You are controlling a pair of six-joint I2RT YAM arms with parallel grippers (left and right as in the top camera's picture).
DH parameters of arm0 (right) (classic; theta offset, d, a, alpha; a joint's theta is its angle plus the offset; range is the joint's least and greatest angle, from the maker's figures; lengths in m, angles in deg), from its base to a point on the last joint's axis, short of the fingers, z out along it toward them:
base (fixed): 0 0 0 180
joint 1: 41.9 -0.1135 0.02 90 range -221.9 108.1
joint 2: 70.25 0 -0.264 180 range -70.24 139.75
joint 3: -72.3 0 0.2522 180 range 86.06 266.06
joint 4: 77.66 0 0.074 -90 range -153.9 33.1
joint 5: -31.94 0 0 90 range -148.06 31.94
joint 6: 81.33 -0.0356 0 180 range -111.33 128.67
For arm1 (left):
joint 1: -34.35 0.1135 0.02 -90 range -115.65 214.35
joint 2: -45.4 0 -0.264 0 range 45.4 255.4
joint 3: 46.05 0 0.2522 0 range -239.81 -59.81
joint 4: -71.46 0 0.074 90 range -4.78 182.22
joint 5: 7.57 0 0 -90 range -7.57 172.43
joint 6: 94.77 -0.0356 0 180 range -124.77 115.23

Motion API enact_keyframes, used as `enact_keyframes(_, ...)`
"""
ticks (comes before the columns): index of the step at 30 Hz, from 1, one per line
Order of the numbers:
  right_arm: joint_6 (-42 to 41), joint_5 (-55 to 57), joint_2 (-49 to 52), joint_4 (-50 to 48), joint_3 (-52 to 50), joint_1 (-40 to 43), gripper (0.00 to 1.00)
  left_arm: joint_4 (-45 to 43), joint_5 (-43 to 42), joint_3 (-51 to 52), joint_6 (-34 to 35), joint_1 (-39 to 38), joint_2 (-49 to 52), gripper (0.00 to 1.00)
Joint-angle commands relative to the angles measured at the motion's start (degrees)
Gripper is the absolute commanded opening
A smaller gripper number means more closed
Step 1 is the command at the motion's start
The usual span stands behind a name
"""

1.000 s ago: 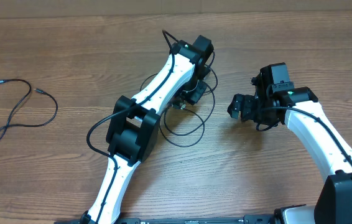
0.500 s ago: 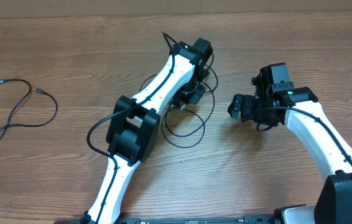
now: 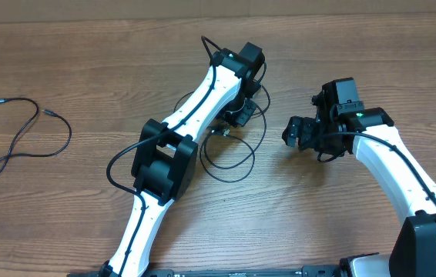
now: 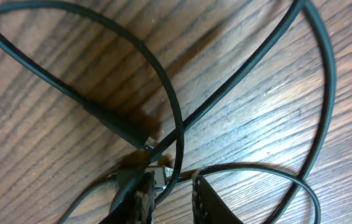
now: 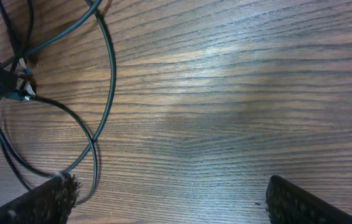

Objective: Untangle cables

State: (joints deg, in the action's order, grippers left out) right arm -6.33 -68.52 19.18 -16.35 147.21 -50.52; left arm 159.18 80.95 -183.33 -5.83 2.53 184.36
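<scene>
One cable (image 3: 25, 142) lies free, well left of the tangle (image 3: 229, 146), which you must still undo. Your left gripper (image 4: 171, 190) is closing around a strand there with narrow jaws; your right gripper (image 5: 166, 193) gapes wide, empty.

All I have besides is the brown wood-grain laminate table (image 3: 87, 69), its surface running edge to edge, with a pale glare patch in the right wrist view.

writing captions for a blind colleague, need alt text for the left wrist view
Close-up of thin black cables looping and crossing on a wood-grain table, with a small silvery plug where they meet near the bottom centre. The left hand sits at the bottom edge, its two dark fingers slightly apart around a strand beside the plug.
</scene>
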Motion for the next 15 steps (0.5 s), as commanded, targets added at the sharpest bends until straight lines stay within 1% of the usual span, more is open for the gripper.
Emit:
enact_keyframes(1, -0.2, 0.3, -0.3, -0.2, 1.1, 0.2, 0.95, -0.2, -0.5, 1.6, -0.2, -0.4, 0.1, 0.24)
enact_keyframes(12, -0.2, 0.3, -0.3, -0.2, 1.1, 0.2, 0.95, -3.0, -0.5, 6.2, -0.2, -0.4, 0.1, 0.25)
enact_keyframes(14, -0.2, 0.3, -0.3, -0.1, 1.1, 0.2, 0.95, -2.9, -0.5, 6.2, -0.1, -0.4, 0.1, 0.17)
enact_keyframes(15, -0.2, 0.3, -0.3, -0.1, 1.1, 0.2, 0.95, -2.8, -0.5, 6.1, 0.0, -0.4, 0.1, 0.11)
